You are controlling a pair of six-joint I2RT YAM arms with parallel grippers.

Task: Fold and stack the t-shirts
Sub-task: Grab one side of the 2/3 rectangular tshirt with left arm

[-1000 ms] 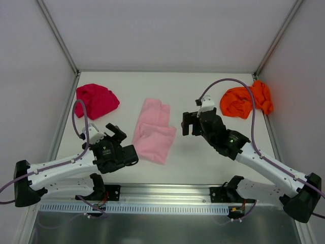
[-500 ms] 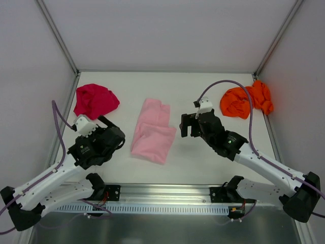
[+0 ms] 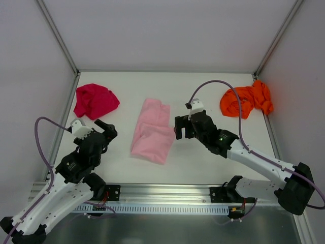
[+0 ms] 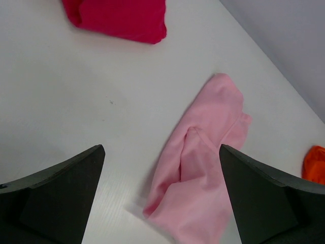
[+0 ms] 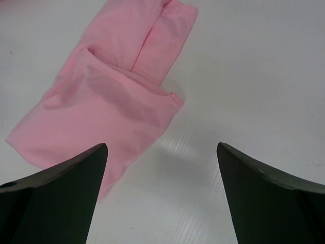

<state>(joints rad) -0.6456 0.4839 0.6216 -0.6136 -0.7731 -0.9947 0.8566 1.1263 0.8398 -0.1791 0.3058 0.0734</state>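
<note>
Pink cloth, top view: the light pink t-shirt (image 3: 152,134) lies partly folded on the table (image 3: 203,91), right between my two grippers, so either arm can reach an edge.
Left gripper, top view: the left gripper (image 3: 107,128) hangs spread wide and empty. The pink one is off to its right, not touching. The magenta-red t-shirt (image 3: 95,100) sits crumpled just beyond it.
Right gripper, top view: the right gripper (image 3: 179,128) is also spread with nothing in it, close beside the pink shirt's edge. The orange t-shirt (image 3: 246,100) is bunched well away behind it.
Left wrist view: my fingers (image 4: 51,198) frame the pink cloth ahead, and the magenta heap is far ahead to the left.
Right wrist view: wide jaws, with the pink hem and folded sleeve directly ahead.
My read: I'm squaring up on the pink shirt first because it's central. Nothing is stacked yet.
</note>
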